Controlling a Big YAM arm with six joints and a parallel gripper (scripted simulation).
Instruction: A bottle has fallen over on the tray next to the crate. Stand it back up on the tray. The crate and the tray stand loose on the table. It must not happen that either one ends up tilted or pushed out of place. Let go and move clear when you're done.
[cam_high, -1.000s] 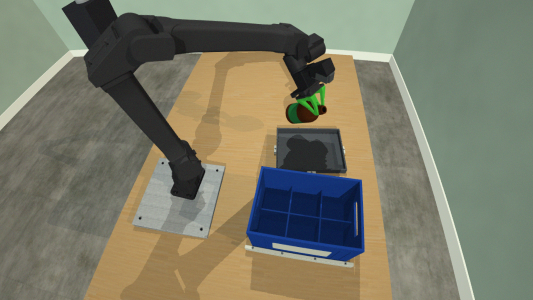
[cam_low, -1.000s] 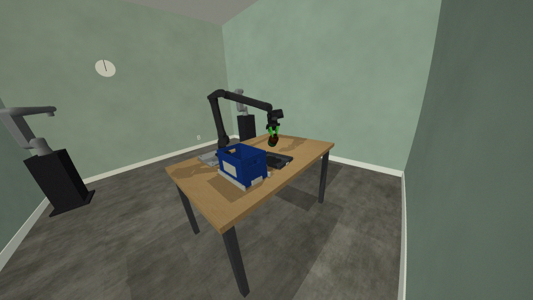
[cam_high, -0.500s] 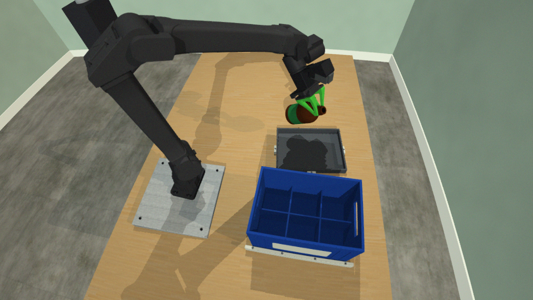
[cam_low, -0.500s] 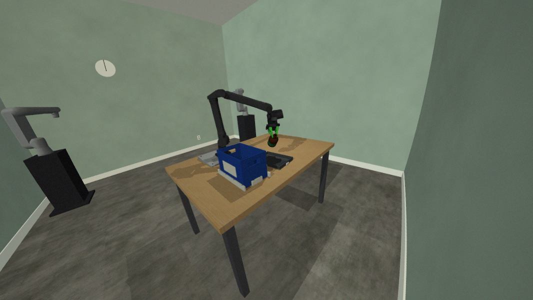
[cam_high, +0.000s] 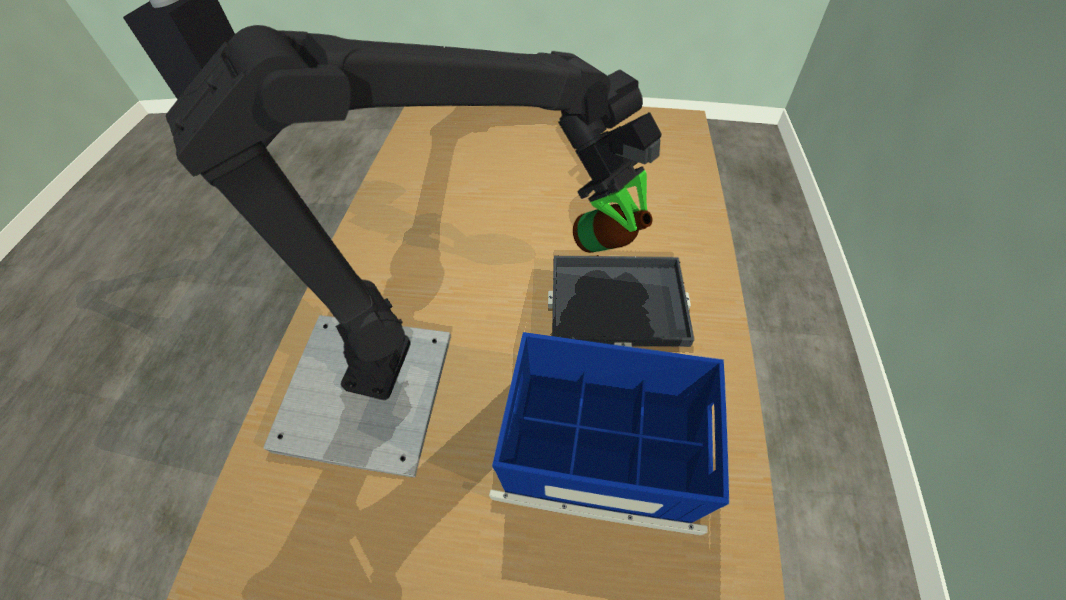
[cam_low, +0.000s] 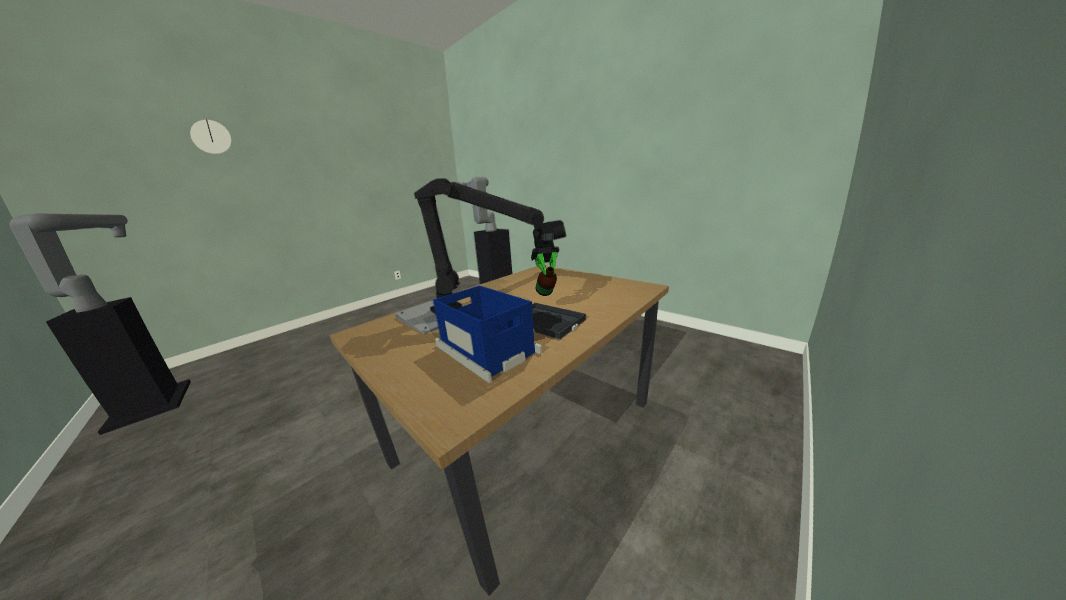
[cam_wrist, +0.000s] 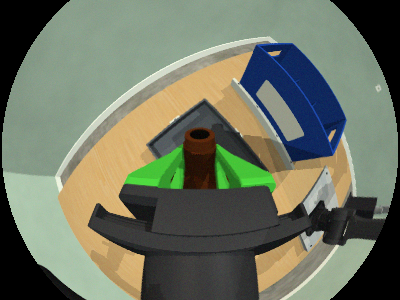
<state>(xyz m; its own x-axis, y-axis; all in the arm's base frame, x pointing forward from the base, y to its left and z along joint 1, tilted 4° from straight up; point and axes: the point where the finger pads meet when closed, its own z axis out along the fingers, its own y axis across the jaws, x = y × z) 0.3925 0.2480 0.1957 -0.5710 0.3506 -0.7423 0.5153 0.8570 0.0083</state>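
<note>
Clamped tight, that's how I've got the green-fingered claw (cam_high: 625, 211), its two fingers pinching the neck of the brown glass bottle with the green label band (cam_high: 596, 232). From the wrist view the neck sticks out between the fingers, mouth pointing toward the camera. The bottle is up in the air, clear of everything. In the top view it looks tilted, base toward the arm's side and mouth toward the far edge; in the exterior view it hangs closer to upright below the claw. I can't settle the exact angle from here.

Progress, as I judge it: the pickup is done, the bottle is off the shallow dark grey square tray (cam_high: 681, 281), and I'm somewhere around the middle of the job. What's left is bringing the bottle over the tray, getting its base squarely down, lowering it and letting go without tipping it.

Moving outward: the tray sits below and slightly nearer to the camera than the bottle, with the arm's shadow across its floor. Just beside it stands the blue plastic crate with six compartments (cam_high: 514, 417); its wall rises near the tray's edge, and that's what I'd watch on the way down. Both rest on the light wooden desk (cam_high: 477, 186), and both are loose, so a nudge could shift them. The long black arm (cam_high: 447, 70) reaches over from its grey base plate (cam_high: 298, 439).
</note>
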